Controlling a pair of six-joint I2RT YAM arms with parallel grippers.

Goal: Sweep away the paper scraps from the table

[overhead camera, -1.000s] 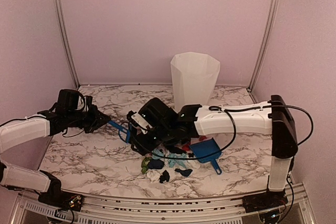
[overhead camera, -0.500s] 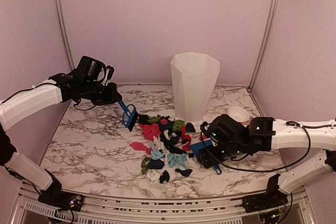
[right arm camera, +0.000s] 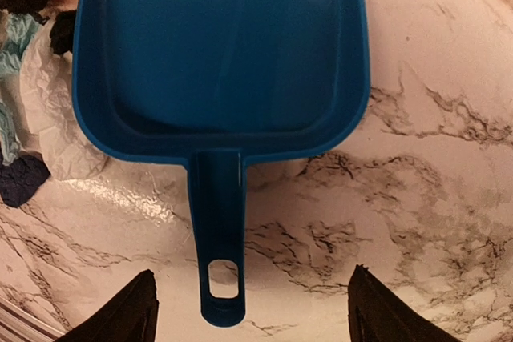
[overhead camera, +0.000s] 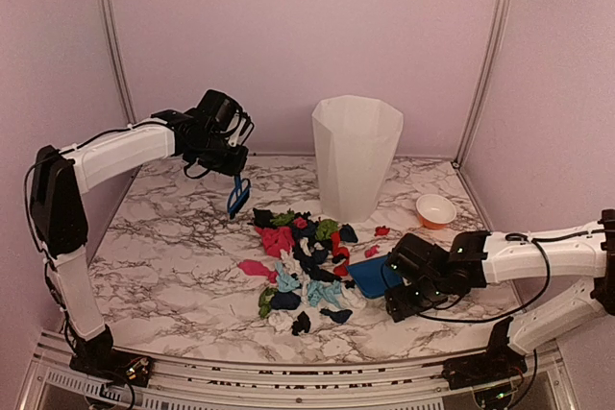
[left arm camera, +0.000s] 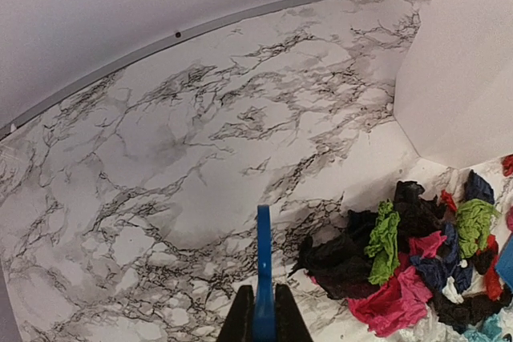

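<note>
The paper scraps (overhead camera: 303, 266) lie heaped in many colours at the middle of the table (overhead camera: 173, 247). My left gripper (overhead camera: 231, 165) hovers behind and left of the heap, shut on a blue brush (overhead camera: 237, 197) that hangs down toward the marble. In the left wrist view the brush (left arm camera: 264, 266) stands edge-on between the shut fingers, with scraps (left arm camera: 401, 270) to its right. A blue dustpan (overhead camera: 373, 276) lies flat at the heap's right edge. My right gripper (overhead camera: 408, 300) is open just behind its handle. In the right wrist view the dustpan (right arm camera: 220, 54) is empty, its handle end between the wide-apart fingers (right arm camera: 132, 310), untouched.
A tall white bin (overhead camera: 356, 156) stands at the back centre. An orange bowl (overhead camera: 435, 209) sits to its right. A few red scraps (overhead camera: 377, 237) lie apart near the bin's base. Pink walls close in the back and sides.
My left arm swung right and back, carrying the brush. My right arm pulled away from the heap to the right, leaving the dustpan on the table, and now sits lower behind its handle.
</note>
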